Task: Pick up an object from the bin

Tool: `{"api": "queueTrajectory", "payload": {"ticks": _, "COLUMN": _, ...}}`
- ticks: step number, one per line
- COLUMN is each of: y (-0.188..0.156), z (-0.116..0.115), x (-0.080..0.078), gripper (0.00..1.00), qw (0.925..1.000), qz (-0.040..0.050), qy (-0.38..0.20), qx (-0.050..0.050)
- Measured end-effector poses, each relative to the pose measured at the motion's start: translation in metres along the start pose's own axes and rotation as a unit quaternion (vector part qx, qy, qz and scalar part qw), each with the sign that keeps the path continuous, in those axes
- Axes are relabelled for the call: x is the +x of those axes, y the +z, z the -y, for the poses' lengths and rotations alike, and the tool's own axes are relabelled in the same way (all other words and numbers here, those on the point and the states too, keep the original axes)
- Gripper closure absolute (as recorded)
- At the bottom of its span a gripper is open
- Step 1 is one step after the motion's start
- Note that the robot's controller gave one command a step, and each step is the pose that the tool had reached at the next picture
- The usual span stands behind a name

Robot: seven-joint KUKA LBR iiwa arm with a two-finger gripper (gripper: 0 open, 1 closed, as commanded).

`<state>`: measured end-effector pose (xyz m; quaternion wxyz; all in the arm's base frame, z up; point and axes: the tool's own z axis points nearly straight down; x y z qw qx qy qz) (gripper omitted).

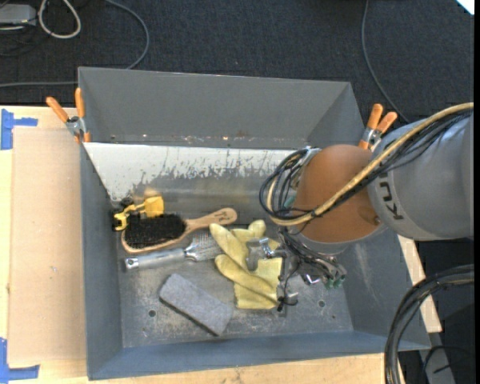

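Fingers (pixel 286 293) of the gripper (pixel 273 274) look spread, their tips down on the crumpled yellow glove (pixel 238 256) in the middle of the bin (pixel 224 126), beside the hairbrush (pixel 156 232). The grasp seems in hand. Next they must close on a fold, then lift clear.

Matt grey metal bin (pixel 224 134)

Wooden hairbrush (pixel 164 232), grey block (pixel 194 303) and perhaps a yellow toy (pixel 140 209) lie leftward.
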<state>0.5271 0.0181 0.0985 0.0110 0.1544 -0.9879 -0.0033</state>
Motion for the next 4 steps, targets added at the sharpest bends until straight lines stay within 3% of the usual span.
{"api": "queueTrajectory", "payload": {"ticks": 1, "y": 0.03, "z": -0.008, "x": 0.001, "gripper": 0.0, "qw": 0.9868, "qz": 0.0107, "qy": 0.162, "qx": 0.004}}
{"api": "queueTrajectory", "payload": {"ticks": 2, "y": 0.028, "z": 0.003, "x": -0.012, "gripper": 1.0, "qw": 1.0, "qz": 0.0009, "qy": -0.004, "qx": 0.0}}
{"api": "queueTrajectory", "payload": {"ticks": 3, "y": 0.028, "z": 0.003, "x": -0.012, "gripper": 1.0, "qw": 1.0, "qz": 0.0009, "qy": -0.004, "qx": 0.0}}
{"api": "queueTrajectory", "payload": {"ticks": 4, "y": 0.001, "z": 0.001, "x": -0.008, "gripper": 1.0, "qw": 1.0, "qz": -0.0054, "qy": -0.004, "qx": -0.002}}
